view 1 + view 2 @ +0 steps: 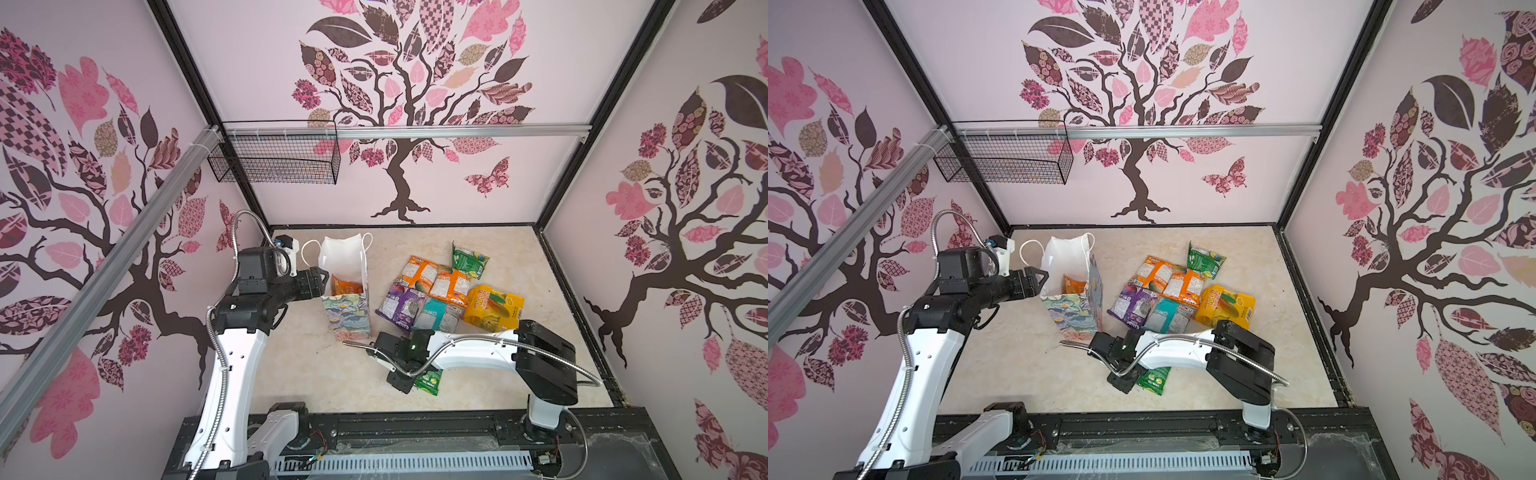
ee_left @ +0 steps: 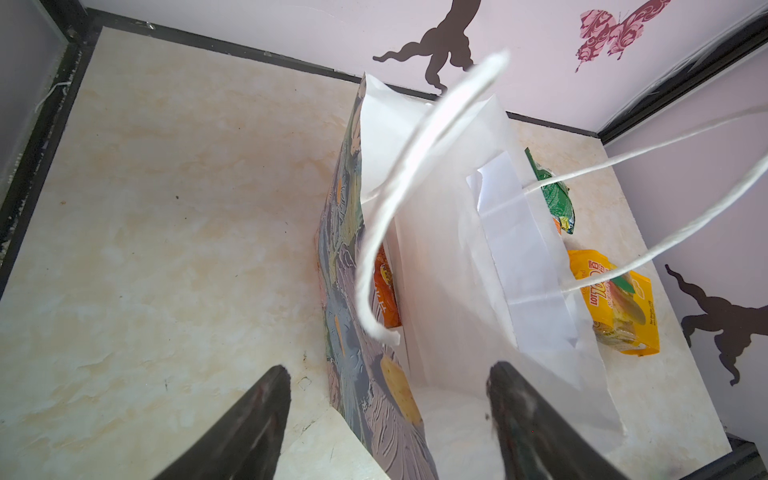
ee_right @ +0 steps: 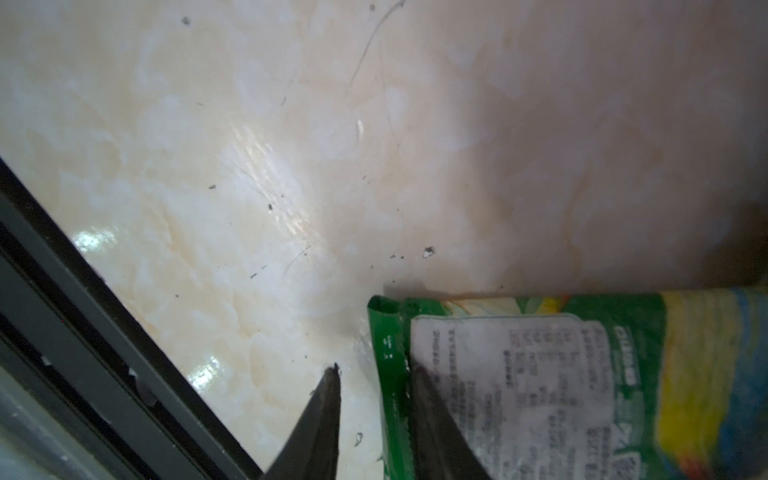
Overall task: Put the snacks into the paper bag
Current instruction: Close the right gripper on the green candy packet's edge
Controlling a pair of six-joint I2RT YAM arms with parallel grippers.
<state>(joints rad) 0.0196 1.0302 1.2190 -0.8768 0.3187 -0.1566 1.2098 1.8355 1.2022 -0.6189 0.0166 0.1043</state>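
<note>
right gripper point(image 3: 374, 368): jaws narrowly apart, straddling the sealed end of the crinkly green foil snack packet point(image 3: 582, 395), near-centre | left gripper point(image 2: 388, 365): wide open at the flowery white-lined paper bag point(image 1: 347, 316), far-left | handling: reckon it's light, floppy, slippery, so pinch that flat seam

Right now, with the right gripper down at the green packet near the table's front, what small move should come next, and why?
Probably close the right gripper. Its jaws straddle the sealed edge of the green snack packet, but a gap shows beside one finger, so the packet isn't pinched yet.
</note>
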